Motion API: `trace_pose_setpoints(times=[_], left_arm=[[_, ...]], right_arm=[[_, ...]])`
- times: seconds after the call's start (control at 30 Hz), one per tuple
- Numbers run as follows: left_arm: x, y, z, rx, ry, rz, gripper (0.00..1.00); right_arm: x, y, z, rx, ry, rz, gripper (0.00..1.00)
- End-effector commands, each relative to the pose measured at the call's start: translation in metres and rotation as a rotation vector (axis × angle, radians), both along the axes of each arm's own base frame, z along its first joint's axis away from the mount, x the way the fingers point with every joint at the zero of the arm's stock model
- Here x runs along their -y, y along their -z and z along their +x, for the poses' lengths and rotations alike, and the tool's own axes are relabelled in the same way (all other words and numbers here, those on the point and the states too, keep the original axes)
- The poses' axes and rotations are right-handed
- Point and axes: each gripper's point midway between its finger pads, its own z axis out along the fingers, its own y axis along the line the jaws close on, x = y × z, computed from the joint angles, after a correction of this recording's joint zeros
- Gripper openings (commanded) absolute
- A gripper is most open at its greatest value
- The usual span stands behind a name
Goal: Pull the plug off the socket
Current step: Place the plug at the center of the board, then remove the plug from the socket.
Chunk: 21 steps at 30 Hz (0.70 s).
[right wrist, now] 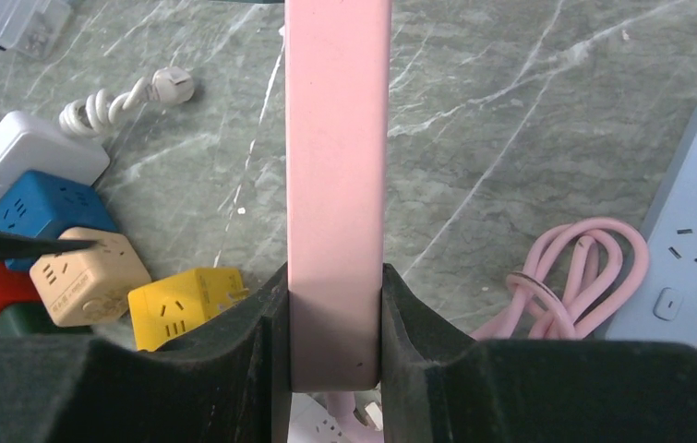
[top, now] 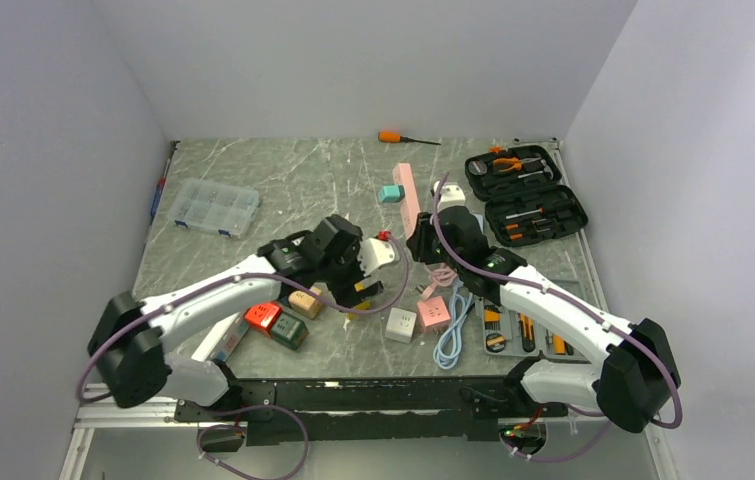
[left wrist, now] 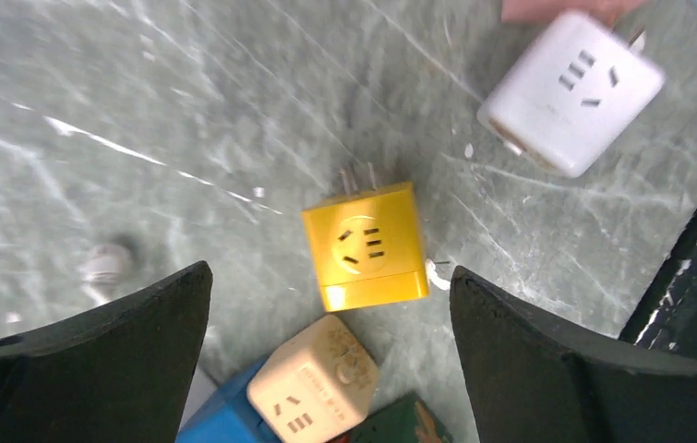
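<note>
Pink power strip (right wrist: 338,138) tight in right claw (right wrist: 335,291).

No text, brand or number can be read anywhere; a faint grey mark on the white cube adapter (left wrist: 570,92) is too blurred to make out.

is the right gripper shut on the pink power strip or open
Shut: the right gripper has its fingers pressed against both sides of the pink power strip, no gap visible.
</note>
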Motion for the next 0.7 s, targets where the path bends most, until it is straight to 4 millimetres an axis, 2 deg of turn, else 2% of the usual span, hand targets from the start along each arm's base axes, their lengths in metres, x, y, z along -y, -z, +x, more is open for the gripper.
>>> trace_pose_setpoints(times=[0.0, 0.17, 0.23, 0.3, 0.47, 0.67], left_arm=[[-0.021, -0.065, 0.014, 0.122, -0.086, -0.063, 0.99], [-0.051, -0.111, 0.067, 0.306, -0.240, -0.127, 0.99], [-0.058, -0.118, 0.083, 0.319, -0.267, -0.130, 0.99], [-0.058, -0.117, 0.094, 0.315, -0.261, -0.126, 0.99], [-0.034, -0.120, 0.092, 0.271, -0.124, -0.200, 0.99], [-0.023, -0.101, 0.085, 0.160, -0.063, -0.168, 0.99]], right_arm=[[-0.019, -0.029, 0.007, 0.089, -0.075, 0.063, 0.00], [-0.037, -0.030, 0.000, 0.093, -0.137, 0.034, 0.00], [-0.046, -0.031, -0.005, 0.095, -0.163, 0.025, 0.00], [-0.056, -0.034, -0.010, 0.105, -0.185, 0.016, 0.00], [-0.074, -0.037, -0.017, 0.111, -0.220, 0.001, 0.00], [-0.091, -0.037, -0.022, 0.111, -0.248, -0.018, 0.00]])
